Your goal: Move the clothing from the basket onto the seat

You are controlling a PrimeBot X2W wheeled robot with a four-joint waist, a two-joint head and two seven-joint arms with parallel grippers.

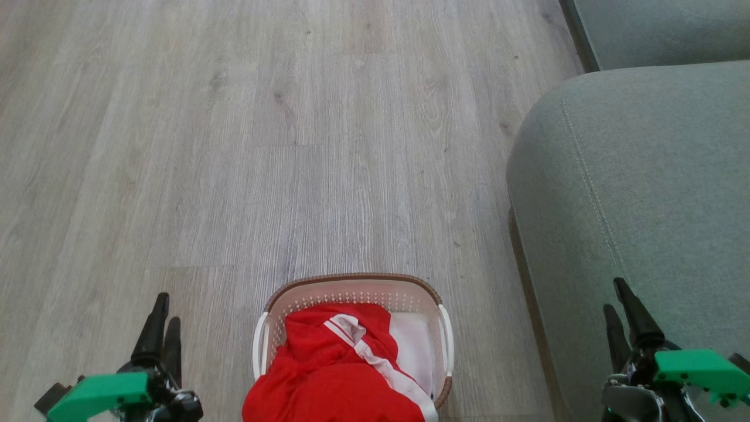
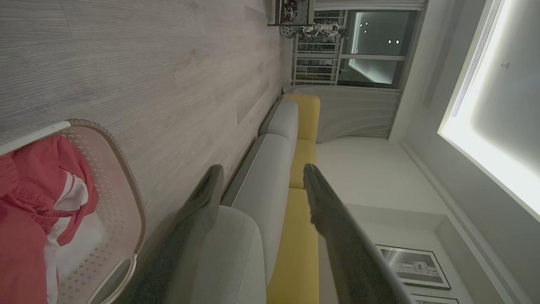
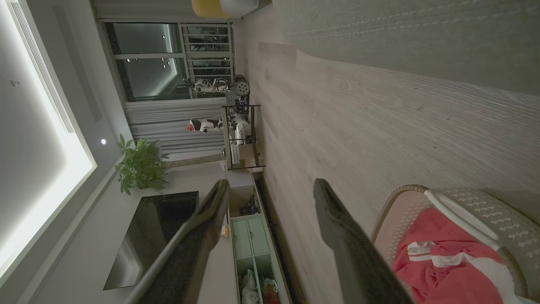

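Observation:
Red clothing [image 1: 334,375] with white stripes lies heaped in the cream basket [image 1: 351,288] on the floor at the bottom centre of the head view, spilling over its near edge. The grey-green seat [image 1: 644,187] stands to the right of the basket. My left gripper [image 1: 164,306] hangs open to the basket's left, empty. My right gripper [image 1: 616,296] is open and empty in front of the seat's near part. The left wrist view shows the clothing [image 2: 25,202] in the basket [image 2: 122,185] beside my open left gripper [image 2: 261,175]. The right wrist view shows the clothing [image 3: 447,266], the basket [image 3: 476,202] and my open right gripper [image 3: 270,188].
Pale wooden floor [image 1: 263,146] stretches ahead and to the left. A second sofa cushion [image 1: 662,29] sits behind the seat. A white liner [image 1: 416,346] shows in the basket's right part. Far off stand a shelf unit [image 3: 240,135], a potted plant [image 3: 141,169] and yellow back cushions [image 2: 301,169].

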